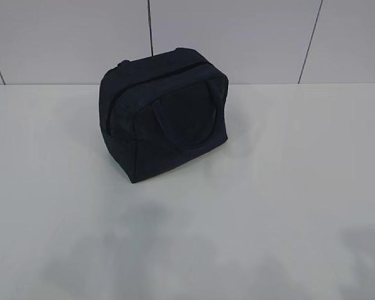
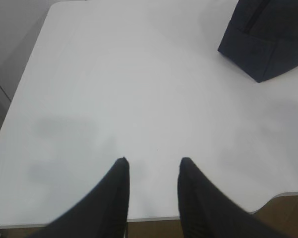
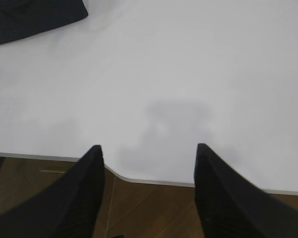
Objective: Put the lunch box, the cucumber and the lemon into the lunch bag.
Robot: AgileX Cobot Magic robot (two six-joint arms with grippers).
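Note:
The dark navy lunch bag (image 1: 164, 112) stands on the white table (image 1: 269, 206) near the back, zipper shut along its top and a loop handle lying against its front. One corner of the lunch bag (image 2: 265, 39) shows at the top right of the left wrist view, and an edge of the lunch bag (image 3: 30, 17) at the top left of the right wrist view. My left gripper (image 2: 154, 161) is open over the table's near edge, nothing between its fingers. My right gripper (image 3: 149, 148) is open wider, also empty. Lunch box, cucumber and lemon are out of view.
The table's near edge with a notch (image 3: 124, 177) lies under my right gripper, brown floor (image 3: 154, 213) below it. A grey tiled wall (image 1: 237, 37) rises behind the table. Neither arm appears in the exterior view, only faint shadows on the tabletop.

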